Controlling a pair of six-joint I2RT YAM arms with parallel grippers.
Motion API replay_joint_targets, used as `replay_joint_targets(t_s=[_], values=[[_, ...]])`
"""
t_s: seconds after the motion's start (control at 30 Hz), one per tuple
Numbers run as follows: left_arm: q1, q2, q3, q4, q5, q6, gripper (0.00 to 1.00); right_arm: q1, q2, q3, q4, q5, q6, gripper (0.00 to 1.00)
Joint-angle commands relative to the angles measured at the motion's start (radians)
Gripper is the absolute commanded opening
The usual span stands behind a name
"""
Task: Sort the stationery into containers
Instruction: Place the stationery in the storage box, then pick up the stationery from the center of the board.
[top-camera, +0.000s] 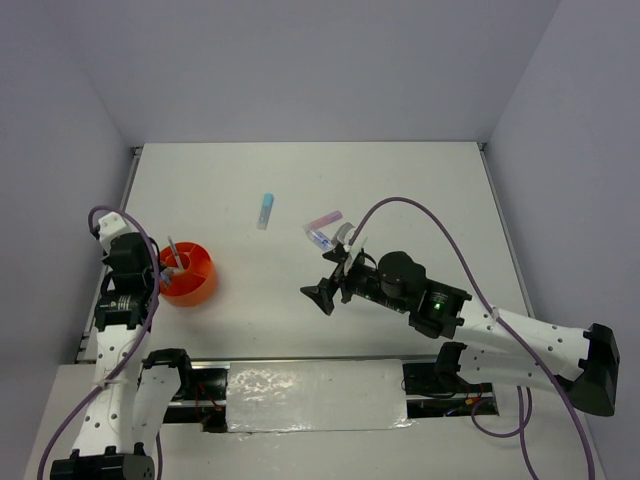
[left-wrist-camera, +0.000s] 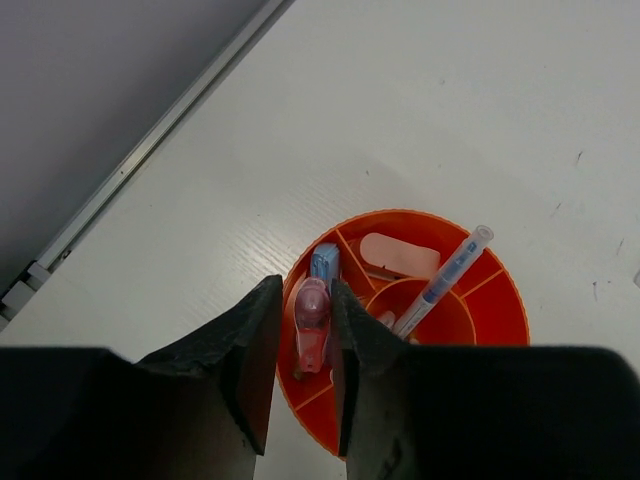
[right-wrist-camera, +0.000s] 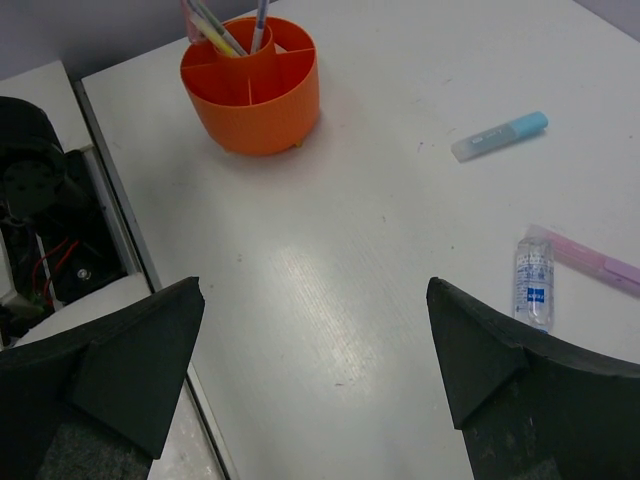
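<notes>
The orange cup (top-camera: 190, 272) stands at the table's left, split into compartments (left-wrist-camera: 505, 290). In it lie a light blue piece (left-wrist-camera: 325, 262), a peach piece (left-wrist-camera: 398, 255) and a clear blue pen (left-wrist-camera: 445, 280). My left gripper (left-wrist-camera: 305, 310) hangs over the cup's rim, jaws a little apart. A pink piece (left-wrist-camera: 312, 325) sits between them with a slit beside one finger. My right gripper (right-wrist-camera: 315, 300) is wide open and holds nothing, above bare table. On the table lie a light blue piece (right-wrist-camera: 500, 135), a pink piece (right-wrist-camera: 590, 262) and a clear blue-labelled item (right-wrist-camera: 534, 280).
A metal rail (left-wrist-camera: 150, 150) runs along the table's left edge, close to the cup. Past the near edge, the left arm's base and wiring (right-wrist-camera: 60, 260) show in the right wrist view. The right arm's purple cable (top-camera: 420, 205) arches over the table's middle right.
</notes>
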Motion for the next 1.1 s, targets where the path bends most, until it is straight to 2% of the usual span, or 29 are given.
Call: replay_joint_targets(t_s=[0.0,0.13,0.2,0.33,0.4,0.5,0.6,0.63,0.83,0.93,1.0,1.03,1.07], values=[[0.005,-0.001,0.014,0.002,-0.030,-0.026,0.39,-0.004,-0.023,-0.007,0.044,-0.002,-0.017,1.00],[0.007,0.000,0.017,-0.006,-0.024,-0.026,0.58,-0.004,-0.017,-0.007,0.044,-0.002,-0.017,1.00],[0.003,-0.004,0.020,-0.008,-0.024,-0.025,0.63,-0.004,-0.014,-0.005,0.043,-0.002,-0.017,1.00],[0.005,-0.014,0.022,-0.011,-0.038,-0.026,0.59,-0.003,0.000,-0.001,0.038,0.008,-0.016,1.00],[0.005,-0.017,0.025,-0.018,-0.043,-0.029,0.61,-0.008,0.010,0.004,0.038,0.010,-0.011,1.00],[0.005,-0.038,0.039,-0.029,-0.061,-0.048,0.76,-0.017,0.033,0.013,0.043,0.018,0.010,1.00],[0.005,-0.078,0.081,-0.046,-0.046,-0.058,0.98,-0.044,0.136,0.060,0.006,0.106,0.120,1.00],[0.005,-0.080,0.095,-0.052,-0.029,-0.066,0.99,-0.053,0.171,0.083,-0.017,0.143,0.162,1.00],[0.003,0.008,0.311,-0.246,0.089,-0.153,0.99,-0.086,0.551,0.416,-0.318,0.364,0.453,1.00],[0.005,0.011,0.374,-0.328,0.123,-0.213,0.99,-0.087,0.742,0.676,-0.423,0.441,0.545,1.00],[0.005,-0.010,0.379,-0.328,0.180,-0.213,0.99,-0.090,0.901,0.795,-0.500,0.502,0.576,1.00],[0.005,-0.042,0.367,-0.306,0.207,-0.200,0.99,-0.093,0.956,0.938,-0.544,0.527,0.620,1.00],[0.003,-0.055,0.358,-0.287,0.242,-0.181,0.99,-0.103,1.018,1.012,-0.587,0.538,0.634,1.00]])
